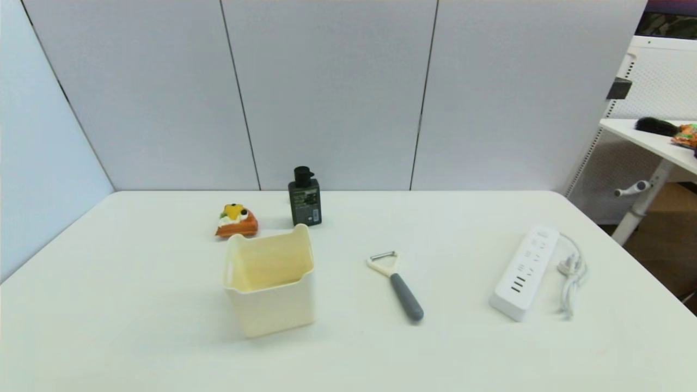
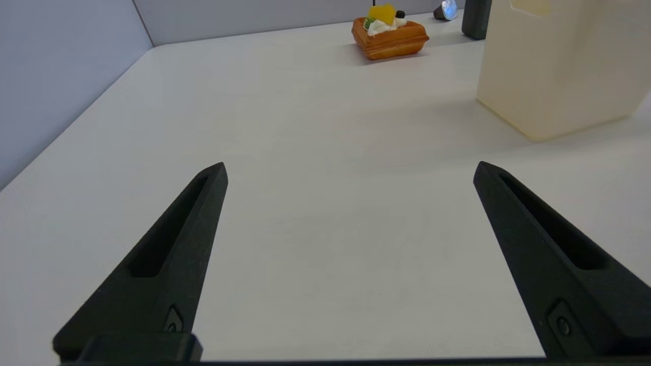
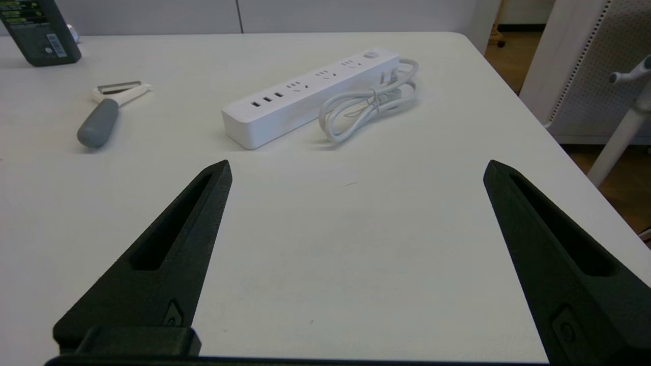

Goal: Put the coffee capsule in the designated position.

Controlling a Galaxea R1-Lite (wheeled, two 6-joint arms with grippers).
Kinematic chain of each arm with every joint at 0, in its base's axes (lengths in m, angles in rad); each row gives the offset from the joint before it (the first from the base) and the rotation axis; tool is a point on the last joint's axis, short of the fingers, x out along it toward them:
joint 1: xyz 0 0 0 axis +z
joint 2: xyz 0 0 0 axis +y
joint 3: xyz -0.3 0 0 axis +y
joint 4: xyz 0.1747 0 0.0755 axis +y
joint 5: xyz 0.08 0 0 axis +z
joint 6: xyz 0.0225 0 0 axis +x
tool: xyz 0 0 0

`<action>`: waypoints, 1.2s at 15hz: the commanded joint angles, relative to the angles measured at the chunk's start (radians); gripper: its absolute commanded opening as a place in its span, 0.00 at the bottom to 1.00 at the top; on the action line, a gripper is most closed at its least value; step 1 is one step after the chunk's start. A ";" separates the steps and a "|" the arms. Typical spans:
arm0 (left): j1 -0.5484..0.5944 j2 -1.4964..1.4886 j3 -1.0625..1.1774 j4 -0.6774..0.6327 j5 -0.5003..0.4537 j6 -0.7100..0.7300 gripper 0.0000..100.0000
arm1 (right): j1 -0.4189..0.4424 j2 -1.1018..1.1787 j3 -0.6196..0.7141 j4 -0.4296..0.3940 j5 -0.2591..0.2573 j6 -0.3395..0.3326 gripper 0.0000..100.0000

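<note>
Coffee capsule (image 2: 446, 9) lies on its side far back on the white table (image 1: 136, 294), behind the toy cake (image 1: 237, 220) and the black pump bottle (image 1: 305, 197), its silvery foil end showing; the head view hides it behind the bottle; the cream-yellow bin stands upright just in front of the cake and bottle, and its visible inside looks empty. A peeler (image 1: 395, 284) lies to the bin's right, and farther right a white power strip (image 1: 525, 272) with its coiled cord. Left gripper (image 2: 351, 170) hovers low over bare table near the bin, fingers spread wide, holding nothing; right gripper (image 3: 356, 170) hovers likewise near the power strip, wide apart and empty.
</note>
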 commanded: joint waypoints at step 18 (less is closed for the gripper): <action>0.000 0.000 0.002 0.003 0.054 -0.186 1.00 | 0.000 0.000 0.008 -0.001 0.000 0.000 1.00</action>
